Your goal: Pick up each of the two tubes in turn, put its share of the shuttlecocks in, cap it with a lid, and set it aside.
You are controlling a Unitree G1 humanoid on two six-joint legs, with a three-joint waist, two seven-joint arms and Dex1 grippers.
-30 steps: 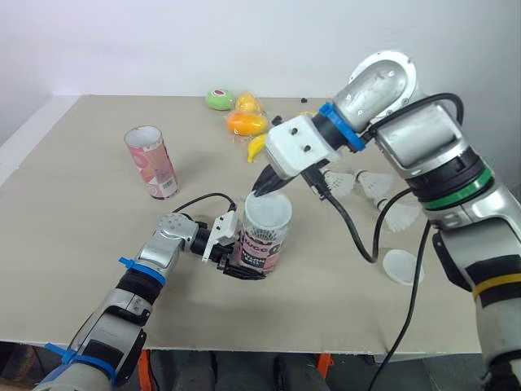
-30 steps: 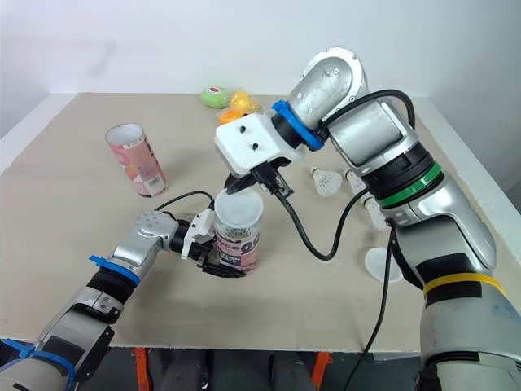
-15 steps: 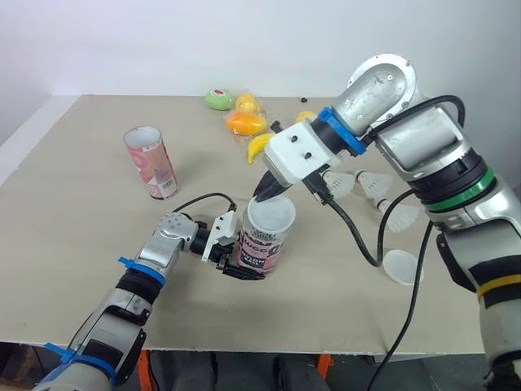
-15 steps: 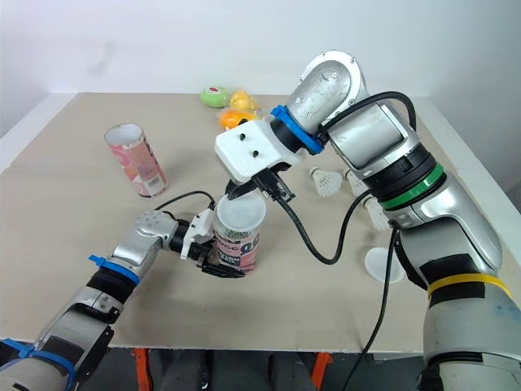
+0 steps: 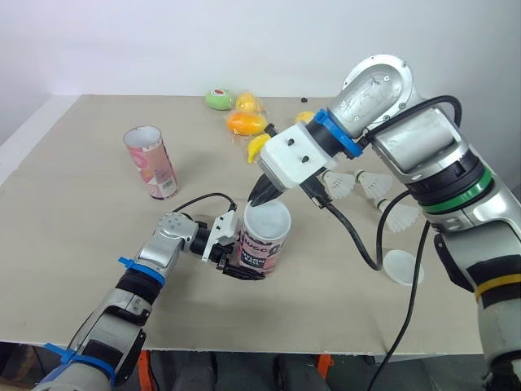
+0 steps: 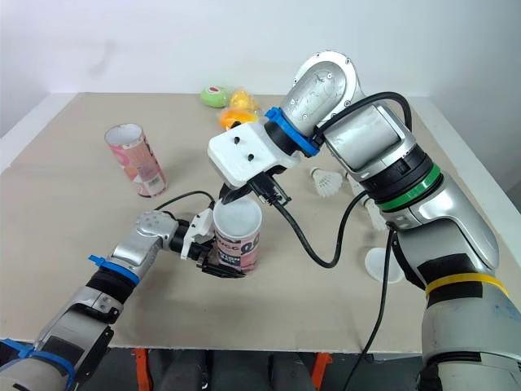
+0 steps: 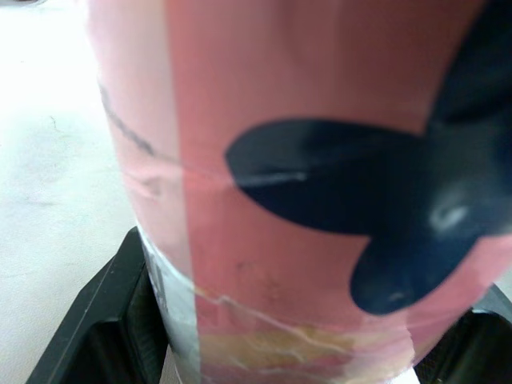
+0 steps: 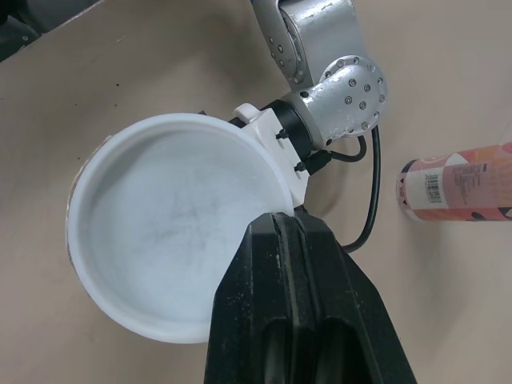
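Left gripper was clamped around the lower part of the pink tube, which stood upright on the worktop. Right gripper pinched the rim of the white lid, right over the tube's mouth. The other tube stood well apart on the left.

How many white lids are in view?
2. One lid tops the tube held in the left gripper, the right gripper pinching its rim. The other lid lies flat on the table by the right arm. More may hide behind that arm.
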